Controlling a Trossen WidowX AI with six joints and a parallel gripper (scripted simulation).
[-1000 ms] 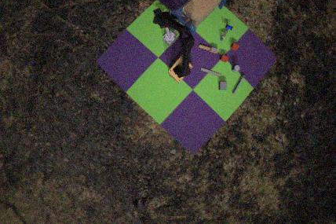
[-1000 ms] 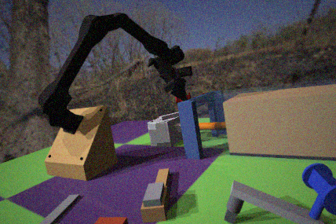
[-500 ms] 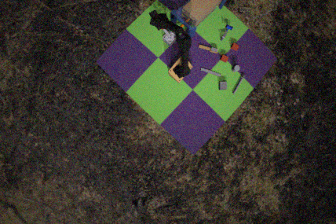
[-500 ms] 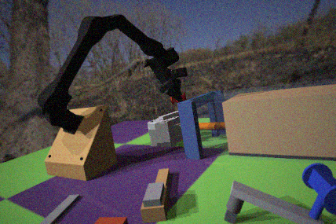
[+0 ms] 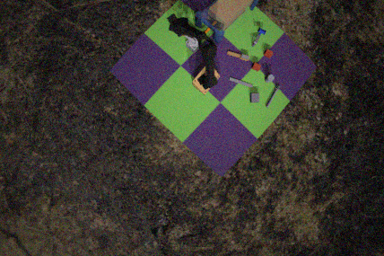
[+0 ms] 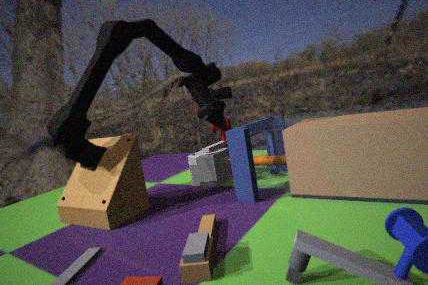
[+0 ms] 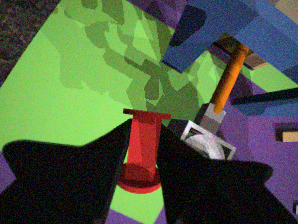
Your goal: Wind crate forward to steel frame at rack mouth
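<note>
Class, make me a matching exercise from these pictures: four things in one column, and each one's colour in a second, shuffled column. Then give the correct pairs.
Things:
1. Spool-shaped handle gripped between the black gripper's fingers
2. Frame at the rack mouth
3. Strap running to the winch
4. Boxy winch body

Colours:
A. grey
B. orange
C. red
D. blue

Pairs: 1-C, 2-D, 3-B, 4-A
</note>
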